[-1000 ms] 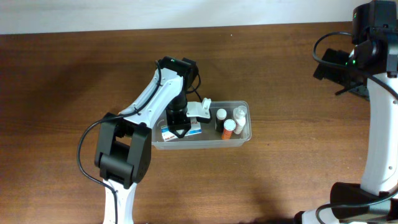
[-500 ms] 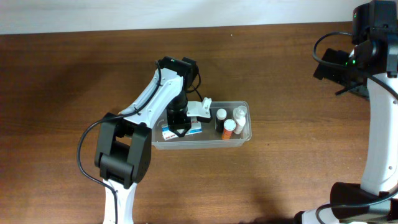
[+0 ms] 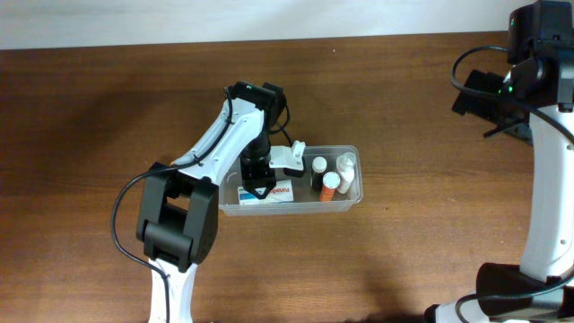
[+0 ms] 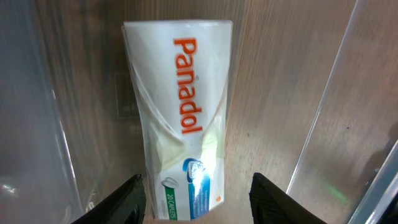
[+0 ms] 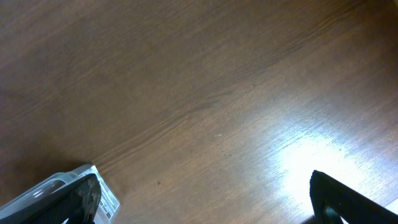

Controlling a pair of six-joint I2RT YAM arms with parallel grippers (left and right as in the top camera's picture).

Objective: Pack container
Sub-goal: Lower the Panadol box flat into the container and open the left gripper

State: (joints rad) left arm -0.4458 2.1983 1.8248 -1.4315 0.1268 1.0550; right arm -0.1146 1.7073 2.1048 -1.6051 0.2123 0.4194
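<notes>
The clear plastic container (image 3: 297,208) sits mid-table. A white Panadol box (image 3: 271,193) lies flat on its floor at the left end. Small bottles stand at its right end: two with white caps (image 3: 319,165) (image 3: 344,163) and an orange one (image 3: 329,187). My left gripper (image 3: 259,182) hangs open just above the box. In the left wrist view the box (image 4: 183,106) lies between the spread fingers (image 4: 198,190), which do not touch it, with the container's clear wall (image 4: 339,118) at the right. My right gripper (image 3: 484,97) is open and empty at the far right, over bare table (image 5: 202,193).
A white part of the left wrist shows above the container next to the left gripper. The wooden table (image 3: 404,260) runs to a pale wall at the back. The right arm's base (image 3: 516,292) stands at the right edge.
The Panadol box has dropped from the left gripper and now lies flat on the container floor. The left fingers have opened. The right arm has not moved.
</notes>
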